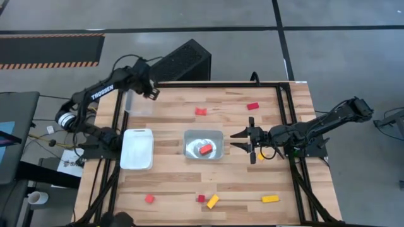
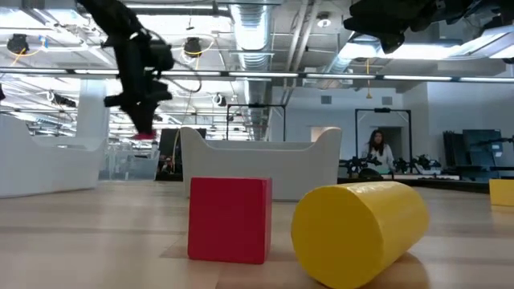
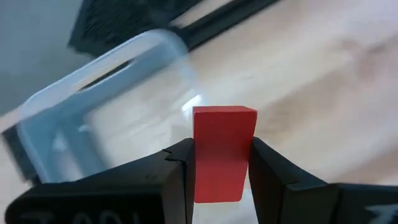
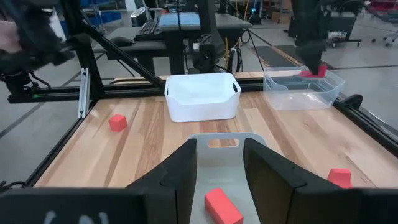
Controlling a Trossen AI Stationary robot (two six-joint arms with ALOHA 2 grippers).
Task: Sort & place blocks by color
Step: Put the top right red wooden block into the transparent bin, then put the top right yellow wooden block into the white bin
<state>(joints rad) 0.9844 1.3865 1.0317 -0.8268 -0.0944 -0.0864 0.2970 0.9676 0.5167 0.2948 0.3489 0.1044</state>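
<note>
Your left claw (image 3: 221,171) grips a red block (image 3: 222,152), apparently over the clear tray (image 1: 139,104) at the surface's far-left corner; right claw (image 1: 248,142) half-open.

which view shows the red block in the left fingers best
The left wrist view: the red block is near the centre of the frame, pinched between the left gripper fingers above a clear tray. The right wrist view shows it small and distant, the low view only a sliver, and the high view hides it.
</note>
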